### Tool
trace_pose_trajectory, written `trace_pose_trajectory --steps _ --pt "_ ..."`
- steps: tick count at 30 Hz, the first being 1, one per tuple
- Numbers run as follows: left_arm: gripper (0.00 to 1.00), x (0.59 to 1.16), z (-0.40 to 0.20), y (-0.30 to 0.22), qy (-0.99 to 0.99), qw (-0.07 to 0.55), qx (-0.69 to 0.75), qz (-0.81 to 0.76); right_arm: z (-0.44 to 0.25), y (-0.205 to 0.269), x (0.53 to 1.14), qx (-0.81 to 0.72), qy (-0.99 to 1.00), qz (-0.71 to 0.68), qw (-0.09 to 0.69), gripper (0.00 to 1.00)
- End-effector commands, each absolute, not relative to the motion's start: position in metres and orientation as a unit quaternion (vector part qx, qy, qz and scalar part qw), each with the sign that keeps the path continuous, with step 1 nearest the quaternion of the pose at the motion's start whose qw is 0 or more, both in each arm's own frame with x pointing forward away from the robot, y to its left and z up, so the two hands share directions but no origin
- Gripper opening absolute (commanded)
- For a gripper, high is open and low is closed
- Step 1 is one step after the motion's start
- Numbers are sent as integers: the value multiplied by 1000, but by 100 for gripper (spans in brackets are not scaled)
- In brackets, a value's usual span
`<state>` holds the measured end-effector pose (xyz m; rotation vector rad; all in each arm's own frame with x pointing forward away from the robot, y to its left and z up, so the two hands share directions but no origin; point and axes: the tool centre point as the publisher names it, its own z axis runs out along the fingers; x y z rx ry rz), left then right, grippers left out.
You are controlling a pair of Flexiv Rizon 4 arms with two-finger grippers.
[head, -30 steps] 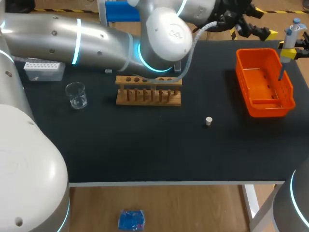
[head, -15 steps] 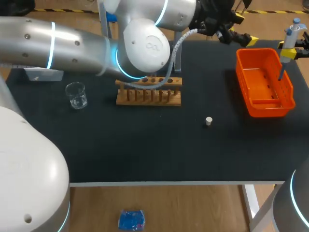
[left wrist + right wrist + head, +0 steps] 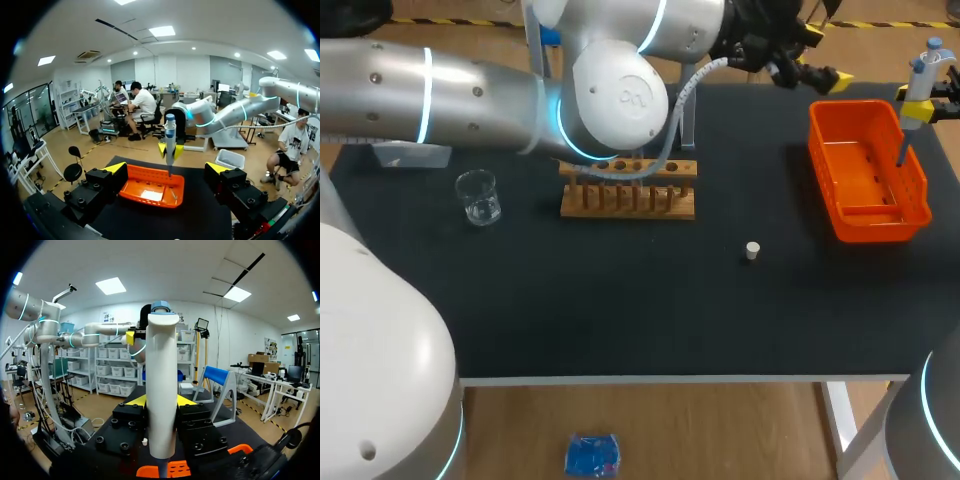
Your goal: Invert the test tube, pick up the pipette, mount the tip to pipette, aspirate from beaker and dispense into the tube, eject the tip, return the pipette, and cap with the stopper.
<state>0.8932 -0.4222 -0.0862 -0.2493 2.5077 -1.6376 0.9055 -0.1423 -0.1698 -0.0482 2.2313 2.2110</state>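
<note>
My right gripper [image 3: 923,106] is shut on the white pipette [image 3: 920,82] at the table's far right, and its thin lower end hangs over the orange bin [image 3: 910,215]. In the right wrist view the pipette [image 3: 161,390] stands upright in my right gripper [image 3: 161,401]. My left gripper [image 3: 826,56] is open and empty at the table's back edge, left of the bin. In the left wrist view the left gripper [image 3: 167,170] faces the pipette [image 3: 170,140] across the bin [image 3: 152,192]. The wooden rack [image 3: 628,188], beaker [image 3: 478,197] and small stopper [image 3: 752,250] sit on the black table.
The tip box [image 3: 408,152] lies at the back left, partly hidden under my left arm [image 3: 470,90], which spans the back of the table above the rack. A blue-topped stand [image 3: 220,385] is behind the rack. The stopper [image 3: 145,441] lies alone on the mat near the middle.
My left arm has swung its elbow to the left and drawn its gripper a little left, away from the bin. The right arm and pipette have stayed still.
</note>
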Motion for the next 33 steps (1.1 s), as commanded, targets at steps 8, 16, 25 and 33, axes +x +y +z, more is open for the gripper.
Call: trace_pose_trajectory --steps 8,16,25,33 --pt "100 953 -103 -356 806 39 -41 -589 -169 -142 905 -15 712 702 0 0" --pt "100 946 -111 -339 784 24 17 -620 -169 -142 905 -15 712 702 0 0" --pt "100 884 -108 -325 791 72 -30 -607 -169 -142 905 -15 712 702 0 0" --pt "100 827 -126 -315 773 121 -107 -614 -169 -142 905 -15 712 702 0 0"
